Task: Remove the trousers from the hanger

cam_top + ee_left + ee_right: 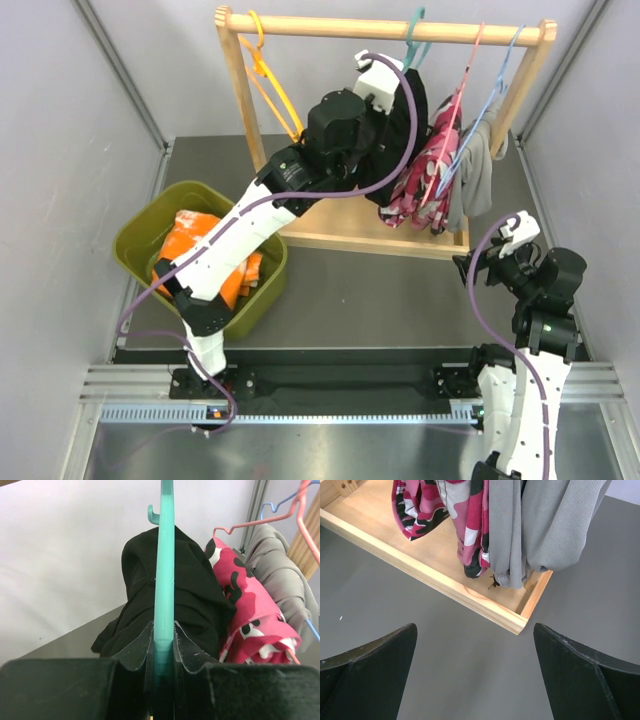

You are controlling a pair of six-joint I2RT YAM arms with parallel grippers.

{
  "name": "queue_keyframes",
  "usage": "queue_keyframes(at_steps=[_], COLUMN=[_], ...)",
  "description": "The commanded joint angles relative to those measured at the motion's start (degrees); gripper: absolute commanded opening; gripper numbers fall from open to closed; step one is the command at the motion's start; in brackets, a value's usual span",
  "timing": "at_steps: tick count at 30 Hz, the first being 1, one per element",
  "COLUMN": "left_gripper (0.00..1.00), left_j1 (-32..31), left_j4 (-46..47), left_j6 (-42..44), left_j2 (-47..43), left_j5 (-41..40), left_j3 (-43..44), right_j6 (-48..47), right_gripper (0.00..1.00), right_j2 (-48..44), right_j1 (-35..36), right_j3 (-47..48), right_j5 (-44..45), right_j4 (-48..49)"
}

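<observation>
L claw (164,647) pinches the teal hanger (164,565) w/ black trousers (200,595) on it, I think. R claw (474,632) is open by the wooden rack (420,565).

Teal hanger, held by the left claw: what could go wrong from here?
1. The left claw grips only the teal hanger, not the black trousers; pulling may lift the hanger off the rail with the trousers on it.
2. The pink camouflage garment hangs right beside the trousers and might be dragged along.
</observation>
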Motion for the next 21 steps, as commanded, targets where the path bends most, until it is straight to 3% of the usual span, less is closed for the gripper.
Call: queue_keyframes(at_steps=[1, 13, 18, 21], left_gripper=[0.00, 0.00, 0.00, 0.00], left_j1=[-0.2, -0.2, -0.2, -0.2], left_j4=[13.3, 10.0, 8.6, 7.3], left_j6=[0.6, -6.6, -9.6, -11.3], left_j2=[-8.8, -20.8, -25.5, -28.1], left_j5=[-0.7, 2.8, 4.3, 5.5], left_j3=[0.2, -12.2, -16.0, -17.6], right_j6=[0.2, -5.2, -9.9, -17.4], right_gripper=[1.00, 1.00, 1.00, 1.00], right_j2=[-1.0, -2.1, -1.9, -1.2], right_j1=[-1.1, -1.1, -1.0, -1.1], right_j3=[0.3, 0.6, 1.3, 3.9], right_j5=[-2.1, -9.5, -18.5, -24.9], right_j4=[3.2, 0.7, -3.5, -10.7])
